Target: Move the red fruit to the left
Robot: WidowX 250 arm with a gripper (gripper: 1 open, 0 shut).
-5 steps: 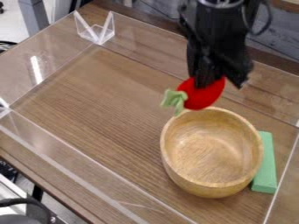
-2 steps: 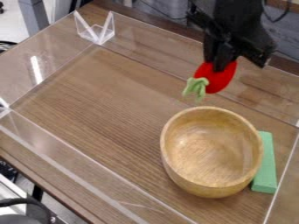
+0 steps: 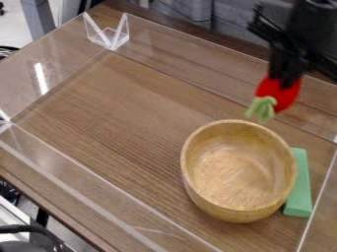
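Note:
The red fruit [image 3: 279,94], small with a green leafy stem [image 3: 263,108] hanging at its lower left, is held in the air at the right of the camera view, above the table behind the wooden bowl [image 3: 238,169]. My gripper [image 3: 285,81] comes down from the top right and is shut on the red fruit's upper part. The black fingers [image 3: 290,61] cover the fruit's top.
A flat light-green block [image 3: 301,184] lies right of the bowl. Clear acrylic walls [image 3: 53,69] ring the wooden tabletop [image 3: 105,118], with a clear bracket [image 3: 108,32] at the back left corner.
The gripper has carried the red fruit to the right and slightly up, from the bowl's back rim toward the right wall. Bowl and block have not moved.

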